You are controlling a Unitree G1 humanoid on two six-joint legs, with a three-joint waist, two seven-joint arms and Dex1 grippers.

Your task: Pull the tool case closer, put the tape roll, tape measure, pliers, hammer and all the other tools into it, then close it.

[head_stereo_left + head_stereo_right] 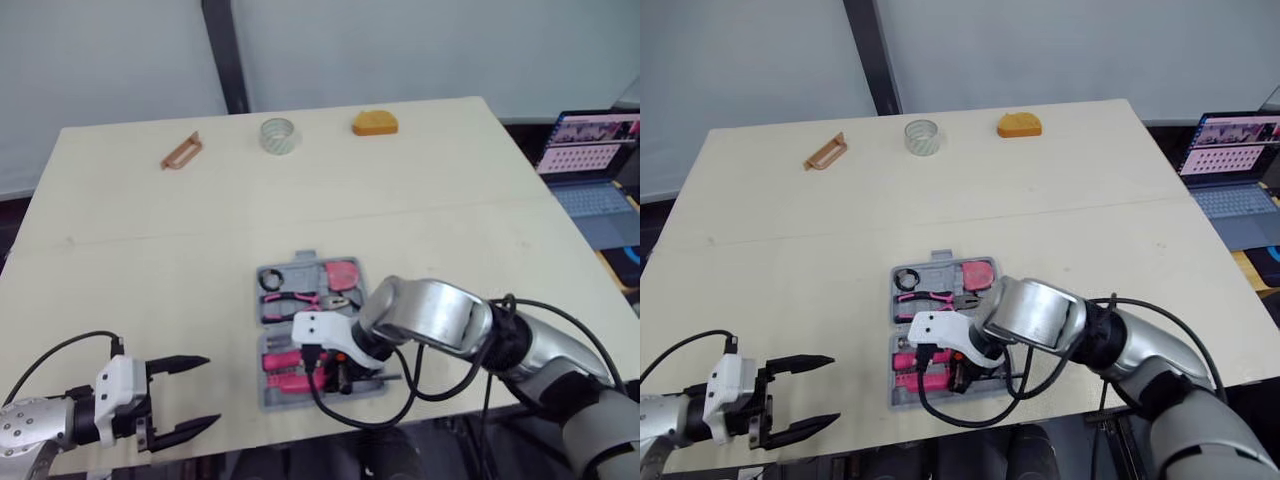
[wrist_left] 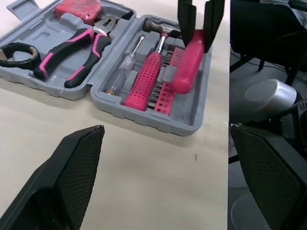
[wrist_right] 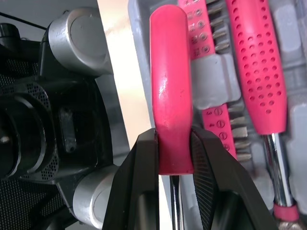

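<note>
The screwdriver [image 3: 170, 91], judged light, stiff & prob. slippery, is gripped at the handle's shaft end by the right fingers [image 3: 144, 167] in the tool case [image 2: 144, 120]; left fingers [image 1: 180, 363] are spread, empty.

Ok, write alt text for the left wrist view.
The right claw grips a pink-handled screwdriver in the open grey tool case on the table. The case also holds pliers, a hammer and a black tape roll. The left claw, open, frames the foreground.

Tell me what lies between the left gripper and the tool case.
Only bare table, seen in the left wrist view: nothing lies between the left gripper and the tool case.
</note>
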